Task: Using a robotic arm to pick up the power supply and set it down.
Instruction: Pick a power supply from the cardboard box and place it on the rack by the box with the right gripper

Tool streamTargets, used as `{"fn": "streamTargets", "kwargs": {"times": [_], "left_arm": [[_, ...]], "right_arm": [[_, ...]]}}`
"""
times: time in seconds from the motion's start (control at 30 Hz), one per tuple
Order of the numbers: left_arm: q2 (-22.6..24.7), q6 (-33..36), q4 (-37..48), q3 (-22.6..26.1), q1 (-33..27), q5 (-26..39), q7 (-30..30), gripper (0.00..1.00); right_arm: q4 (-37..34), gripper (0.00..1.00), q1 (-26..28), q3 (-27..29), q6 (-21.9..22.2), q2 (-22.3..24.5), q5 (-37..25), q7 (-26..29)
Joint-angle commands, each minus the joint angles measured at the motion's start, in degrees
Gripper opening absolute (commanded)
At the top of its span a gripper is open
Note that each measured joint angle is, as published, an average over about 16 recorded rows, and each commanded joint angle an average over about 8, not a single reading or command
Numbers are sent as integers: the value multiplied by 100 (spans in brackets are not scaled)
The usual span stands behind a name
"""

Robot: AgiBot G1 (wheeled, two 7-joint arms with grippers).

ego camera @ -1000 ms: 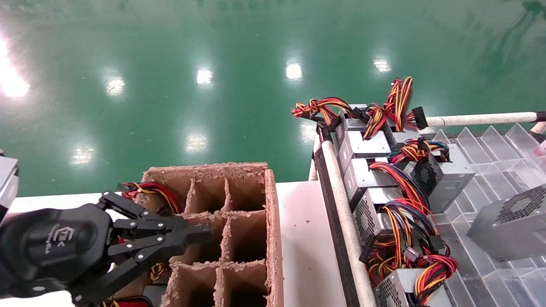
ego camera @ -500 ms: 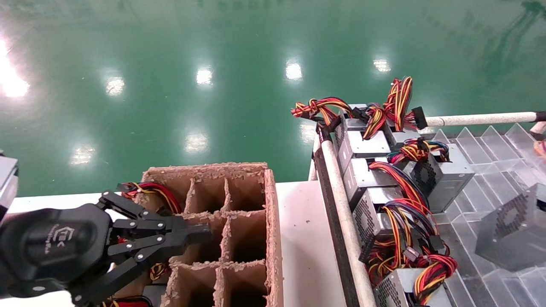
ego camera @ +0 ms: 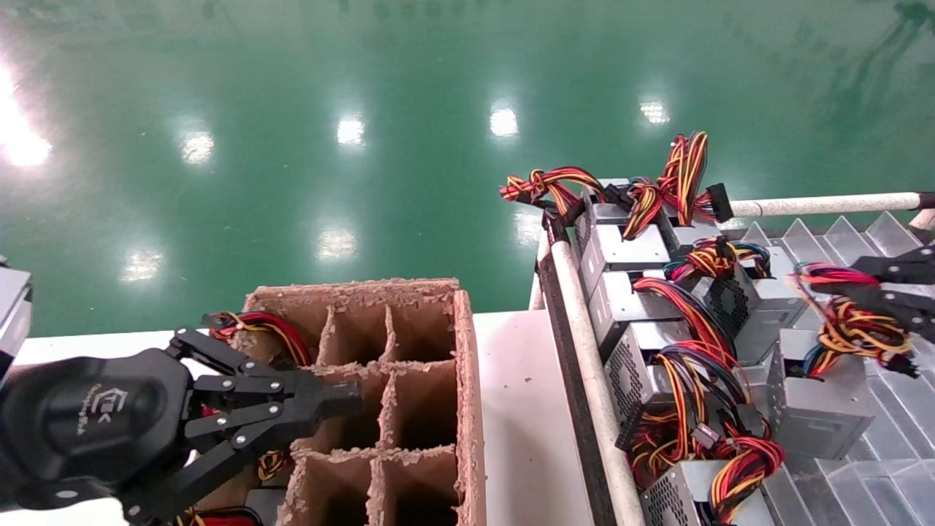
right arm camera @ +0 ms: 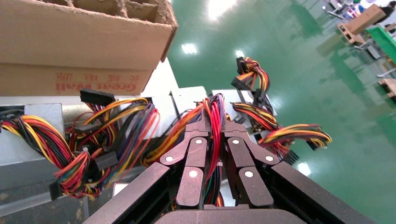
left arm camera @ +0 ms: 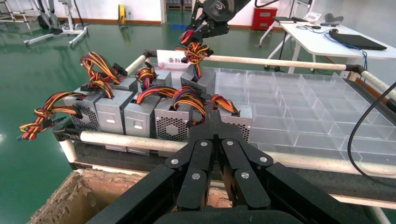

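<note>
The power supply (ego camera: 818,398) is being lowered and now hangs over the clear tray (ego camera: 887,409). Its wires (ego camera: 847,321) are still pinched by the right gripper (right arm camera: 215,122), so release probably remains. The left gripper (left arm camera: 215,122) is parked closed, empty.

Tray's (ego camera: 887,438) right cells open; packed supply row (ego camera: 643,321) blocks left.

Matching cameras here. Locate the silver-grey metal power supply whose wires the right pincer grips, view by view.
Head view: silver-grey metal power supply hangs at right over the clear plastic tray, under the right pincer.
Left wrist view: far off, upper middle, below its wire bundle.
Right wrist view: box hidden; only its wires show in the pincer.
Shared landmark: brown divided cardboard box.
</note>
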Motion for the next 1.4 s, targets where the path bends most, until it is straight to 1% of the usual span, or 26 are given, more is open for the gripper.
{"fn": "streamTargets", "kwargs": {"times": [0.03, 0.4, 0.7, 0.9, 0.93, 1.17, 1.2, 1.4], "left_arm": [[0, 0, 0, 0, 0, 0, 0, 0], [0, 0, 0, 0, 0, 0, 0, 0], [0, 0, 0, 0, 0, 0, 0, 0], [0, 0, 0, 1, 0, 0, 0, 0], [0, 0, 0, 1, 0, 0, 0, 0], [0, 0, 0, 1, 0, -1, 0, 0], [0, 0, 0, 1, 0, -1, 0, 0], [0, 0, 0, 1, 0, -1, 0, 0]], "right_arm": [[6, 0, 17, -50, 0, -79, 14, 8], [-145, 0, 76, -221, 0, -285, 252, -91], [-353, 0, -74, -417, 10, -233, 414, -206], [-576, 0, -168, -566, 21, -167, 413, -233], [-607, 2, -185, -592, 20, -165, 411, -230], [-659, 89, -251, -707, 6, -176, 521, -202], [-649, 99, -248, -719, 5, -174, 541, -197], [-550, 100, -147, -775, 0, -164, 608, -198]]}}
